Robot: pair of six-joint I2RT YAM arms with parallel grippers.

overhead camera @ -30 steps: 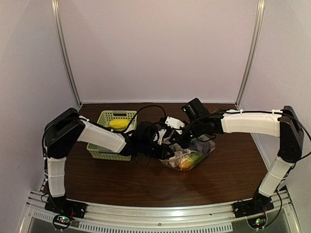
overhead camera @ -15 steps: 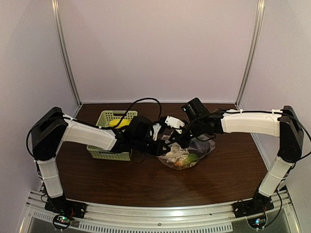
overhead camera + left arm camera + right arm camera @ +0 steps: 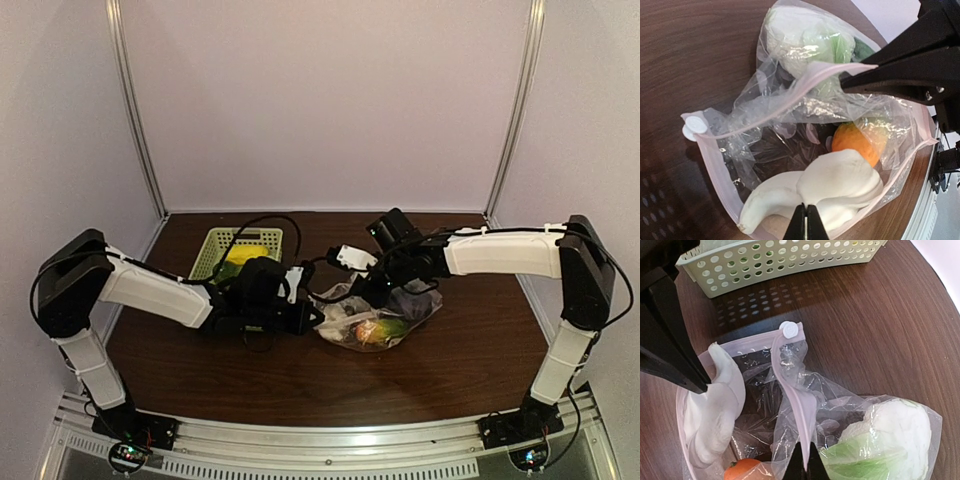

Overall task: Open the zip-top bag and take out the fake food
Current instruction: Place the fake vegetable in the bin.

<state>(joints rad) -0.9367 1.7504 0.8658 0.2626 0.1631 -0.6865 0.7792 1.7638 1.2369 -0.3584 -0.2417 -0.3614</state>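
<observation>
The zip-top bag [image 3: 405, 322] lies mid-table with its mouth open toward the left. My right gripper [image 3: 803, 460] is shut on the bag's pale zip strip [image 3: 800, 405] and holds the upper lip up; it also shows in the left wrist view [image 3: 842, 82]. My left gripper [image 3: 806, 220] is shut on a whitish lumpy food piece [image 3: 835, 182] at the bag's mouth, partly outside it [image 3: 715, 405]. An orange piece [image 3: 855, 142] and a white-green cabbage [image 3: 890, 435] lie inside the bag. In the top view the left gripper [image 3: 315, 318] is at the bag's left edge and the right gripper [image 3: 365, 290] is above it.
A pale green lattice basket [image 3: 213, 247] stands left of the bag, behind my left arm, with a yellow piece [image 3: 245, 253] in it. Its wall shows in the right wrist view [image 3: 780, 257]. The white zip slider [image 3: 788, 329] sits at the bag's basket-side corner.
My left arm has drawn back to the left, moving its gripper from inside the bag to the mouth with the white piece. The right gripper stays on the zip strip.
</observation>
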